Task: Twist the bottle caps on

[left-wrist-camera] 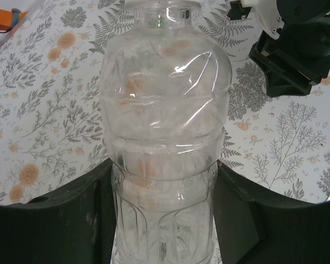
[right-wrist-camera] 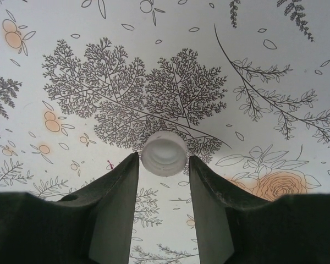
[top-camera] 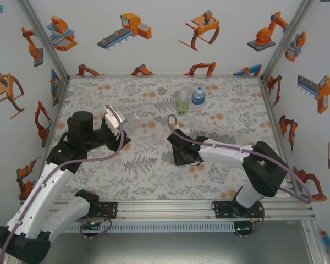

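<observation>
Left of the green-label bottle [top-camera: 182, 103], plain bottle [left-wrist-camera: 165, 110] in the grip of the left tool [left-wrist-camera: 164, 168]; nearer, white cap [right-wrist-camera: 164, 155] between the open fingers of the right tool [right-wrist-camera: 163, 160].

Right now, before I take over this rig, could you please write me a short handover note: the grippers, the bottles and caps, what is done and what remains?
Left gripper: shut on the plain clear bottle; its neck is open, no cap on it.
Right gripper: part open around one white cap at its fingertips, apart from that bottle.
Green-label bottle and blue-label bottle: side by side at the far middle of the table; too small to tell whether they are capped.
Done: bottle is gripped.
Left: grip the cap, bring it to the open neck and screw it on, then check the other two.
</observation>
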Controlling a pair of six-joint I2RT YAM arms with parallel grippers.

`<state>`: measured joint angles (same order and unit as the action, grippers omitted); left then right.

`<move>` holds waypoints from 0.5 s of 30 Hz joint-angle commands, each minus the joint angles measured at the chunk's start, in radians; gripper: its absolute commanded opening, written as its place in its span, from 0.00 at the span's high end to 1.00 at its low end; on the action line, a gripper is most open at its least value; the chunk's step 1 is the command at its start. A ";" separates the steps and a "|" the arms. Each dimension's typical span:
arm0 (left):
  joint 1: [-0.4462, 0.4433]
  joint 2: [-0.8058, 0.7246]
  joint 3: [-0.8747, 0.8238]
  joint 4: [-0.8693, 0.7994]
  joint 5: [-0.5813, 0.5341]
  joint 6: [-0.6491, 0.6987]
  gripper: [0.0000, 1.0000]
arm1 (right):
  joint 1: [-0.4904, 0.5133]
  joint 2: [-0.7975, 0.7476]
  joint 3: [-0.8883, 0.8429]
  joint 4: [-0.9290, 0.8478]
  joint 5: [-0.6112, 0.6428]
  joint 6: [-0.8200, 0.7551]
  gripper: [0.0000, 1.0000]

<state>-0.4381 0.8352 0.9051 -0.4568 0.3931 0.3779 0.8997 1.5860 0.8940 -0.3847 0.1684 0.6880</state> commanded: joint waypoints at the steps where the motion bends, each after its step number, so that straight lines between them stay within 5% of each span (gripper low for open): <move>1: -0.003 -0.001 0.020 -0.002 0.021 0.014 0.85 | 0.008 0.011 0.025 -0.005 -0.004 -0.007 0.59; 15: -0.002 -0.007 0.018 -0.003 0.016 0.014 0.85 | 0.008 -0.043 0.054 -0.043 0.001 -0.038 0.59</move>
<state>-0.4381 0.8352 0.9051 -0.4572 0.3931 0.3779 0.9005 1.5597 0.9310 -0.4183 0.1749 0.6571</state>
